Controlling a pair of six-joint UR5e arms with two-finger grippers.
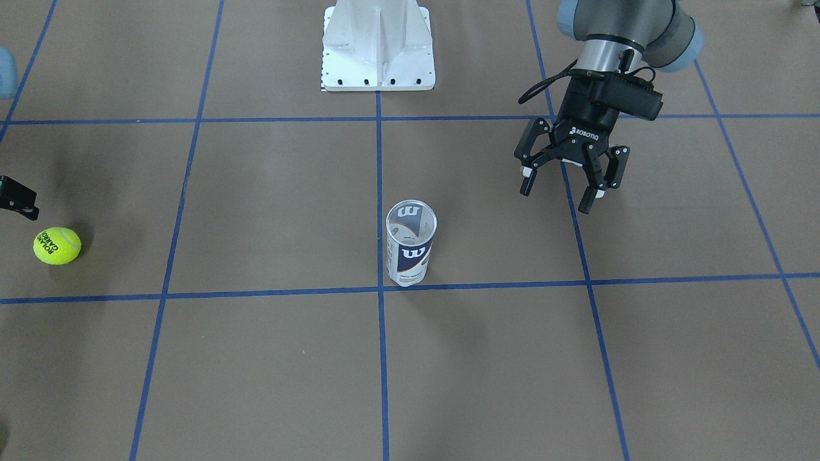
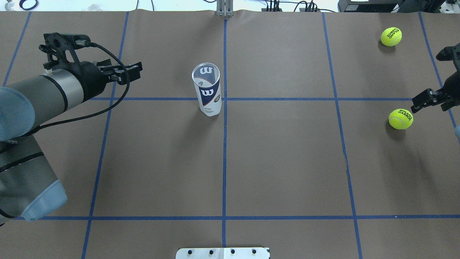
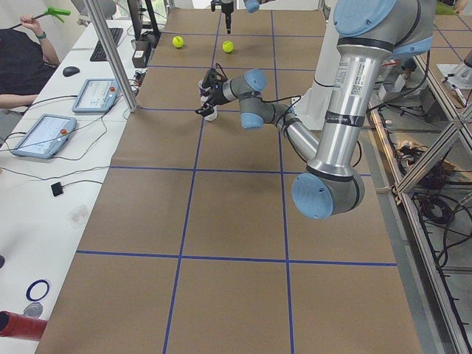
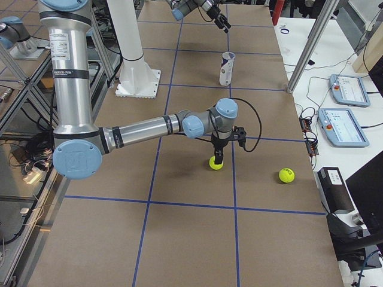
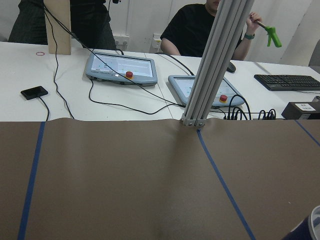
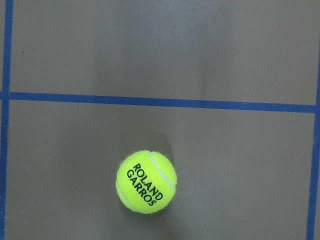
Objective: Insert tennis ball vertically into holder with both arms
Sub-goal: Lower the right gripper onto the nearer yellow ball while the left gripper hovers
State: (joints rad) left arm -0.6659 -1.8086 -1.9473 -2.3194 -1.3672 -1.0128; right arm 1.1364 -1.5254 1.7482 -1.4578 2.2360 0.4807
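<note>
The holder, a clear Wilson can (image 1: 410, 243), stands upright and open-topped near the table's middle (image 2: 207, 90); its rim shows in the left wrist view's bottom right corner (image 5: 314, 226). The tennis ball (image 2: 400, 119) lies on the paper far to the robot's right (image 1: 57, 245) and sits low of centre in the right wrist view (image 6: 146, 182). My left gripper (image 1: 555, 198) is open and empty, hovering apart from the can on its left side. My right gripper (image 4: 218, 156) points down just above the ball, seems open, and is not touching it; one finger (image 2: 426, 98) shows in the overhead view.
A second tennis ball (image 2: 391, 36) lies farther back on the right. The white metal pedestal (image 1: 378, 48) stands at the robot's base. A metal post (image 5: 210, 65), tablets and seated operators are beyond the far table edge.
</note>
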